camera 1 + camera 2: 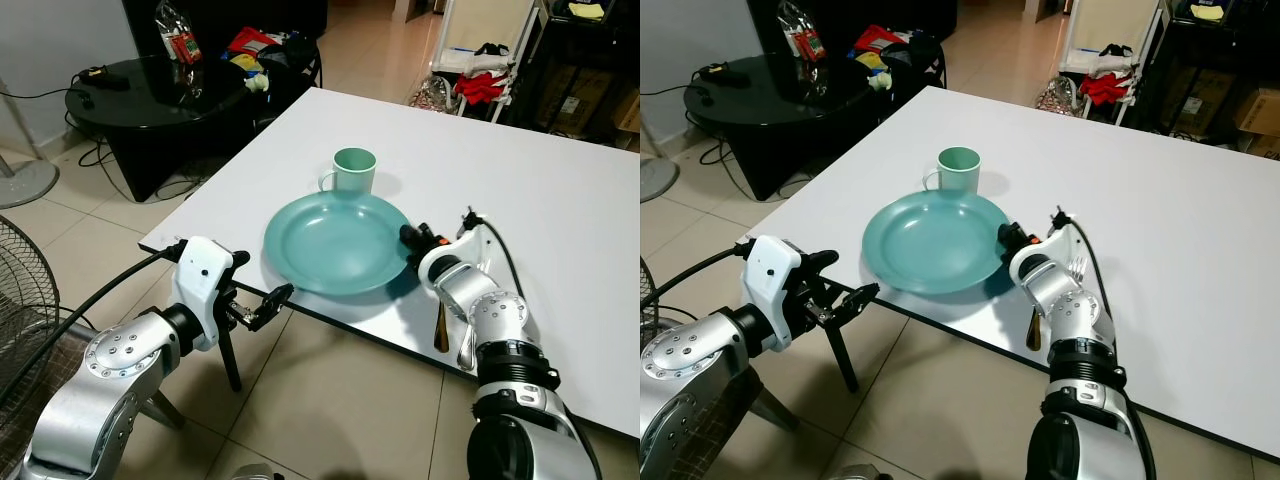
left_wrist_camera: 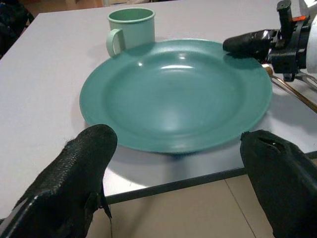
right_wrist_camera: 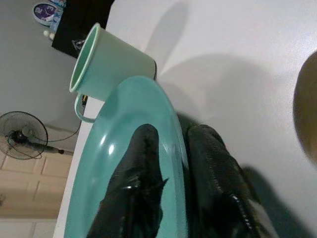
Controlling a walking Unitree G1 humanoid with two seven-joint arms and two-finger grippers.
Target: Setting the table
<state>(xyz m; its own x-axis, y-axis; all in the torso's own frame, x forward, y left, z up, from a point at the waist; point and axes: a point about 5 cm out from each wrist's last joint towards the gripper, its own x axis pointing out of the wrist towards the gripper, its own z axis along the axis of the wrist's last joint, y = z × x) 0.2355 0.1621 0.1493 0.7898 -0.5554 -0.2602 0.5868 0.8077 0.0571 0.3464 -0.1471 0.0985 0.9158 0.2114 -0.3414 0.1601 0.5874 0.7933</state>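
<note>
Left pincer (image 1: 262, 305): lower left of frame, released, fingers spread, off the near table (image 1: 560, 200) edge.
Right pincer (image 1: 412, 240): lower centre-right, clenched on the plate (image 1: 335, 243) rim, one finger above, one below.
Cutlery (image 1: 441, 325): beside the right forearm, near the edge.
Plate: mid-frame, close to the near edge.
Mug (image 1: 352, 171): just behind the plate.
Step (judged): positioning the plate.
Next move: slide inward, stopping short of the mug.
Open room: broad bare table at upper right.
</note>
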